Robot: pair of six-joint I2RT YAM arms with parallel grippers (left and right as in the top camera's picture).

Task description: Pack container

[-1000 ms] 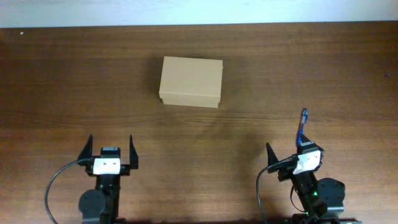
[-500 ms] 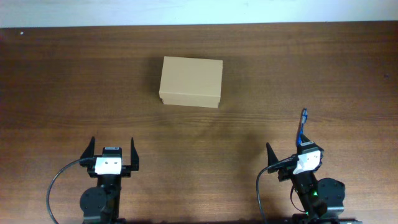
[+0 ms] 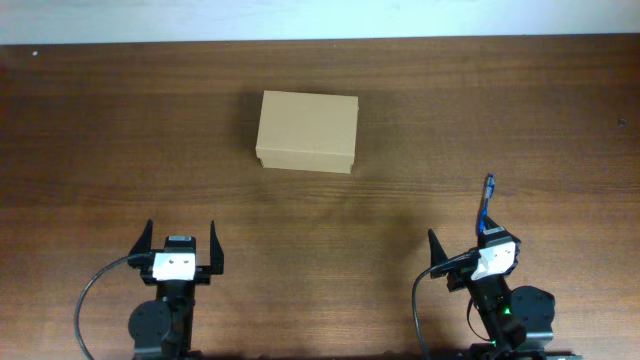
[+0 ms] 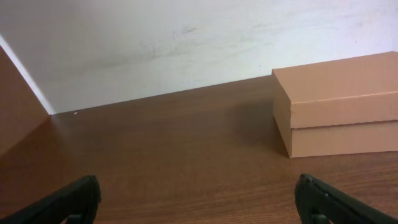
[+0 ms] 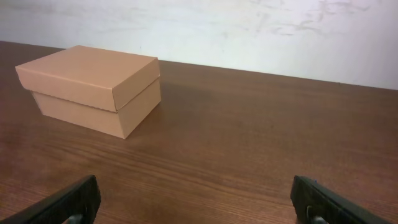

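Note:
The container (image 3: 307,131) is a tan cardboard box with its lid down, resting on the far middle of the wooden table. It shows at the right edge of the left wrist view (image 4: 339,106) and at the left of the right wrist view (image 5: 93,87). My left gripper (image 3: 180,232) sits at the near left, open, with nothing between its fingers (image 4: 74,199). At the near right is my right gripper (image 3: 462,222), also open and empty, its fingers (image 5: 326,202) spread wide. Both grippers are well short of the box.
A blue strip (image 3: 487,203) lies on the table beyond the right gripper's outer finger. A white wall (image 4: 186,37) rises just behind the table's far edge. Black cables (image 3: 90,295) loop beside each arm base at the near edge.
The left gripper has barely moved. The right arm and the box have not moved.

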